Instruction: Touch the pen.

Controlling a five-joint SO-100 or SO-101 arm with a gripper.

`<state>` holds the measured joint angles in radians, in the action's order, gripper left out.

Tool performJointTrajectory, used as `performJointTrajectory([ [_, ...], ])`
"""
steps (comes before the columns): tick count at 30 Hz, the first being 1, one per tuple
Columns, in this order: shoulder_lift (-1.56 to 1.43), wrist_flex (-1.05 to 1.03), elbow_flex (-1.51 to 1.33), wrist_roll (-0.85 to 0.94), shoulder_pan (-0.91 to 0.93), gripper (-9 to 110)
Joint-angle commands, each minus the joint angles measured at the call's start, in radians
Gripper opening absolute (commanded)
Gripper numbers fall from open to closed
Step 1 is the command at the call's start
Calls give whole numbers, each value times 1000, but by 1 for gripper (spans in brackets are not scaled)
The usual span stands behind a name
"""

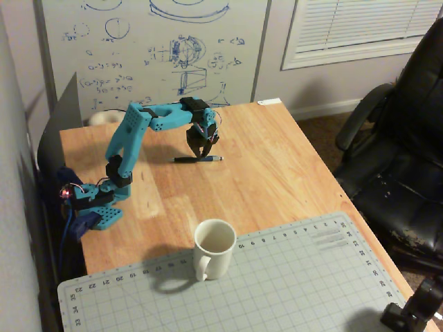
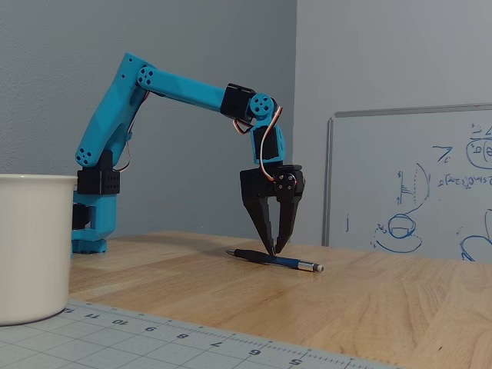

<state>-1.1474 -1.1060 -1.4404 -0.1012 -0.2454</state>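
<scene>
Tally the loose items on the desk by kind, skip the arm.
Pen: 1
White mug: 1
Cutting mat: 1
Total: 3

1 pen (image 2: 274, 259), 1 mug (image 1: 214, 248), 1 cutting mat (image 1: 291, 283), 1 chair (image 1: 401, 138).

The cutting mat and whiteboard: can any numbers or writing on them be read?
Grey-green gridded cutting mat, ruler edge, low fixed view: "11", "10", "9", "8", "7", "6", "5".
Same mat, high fixed view: edge numbers too small to read surely.
White whiteboard: blue sketches and formulas, too blurred to read.
</scene>
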Motion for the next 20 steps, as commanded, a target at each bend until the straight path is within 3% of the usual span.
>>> performJointTrajectory([
  [1, -20, 8, 72, 12, -9, 1],
  [20, -20, 8, 61, 12, -8, 1],
])
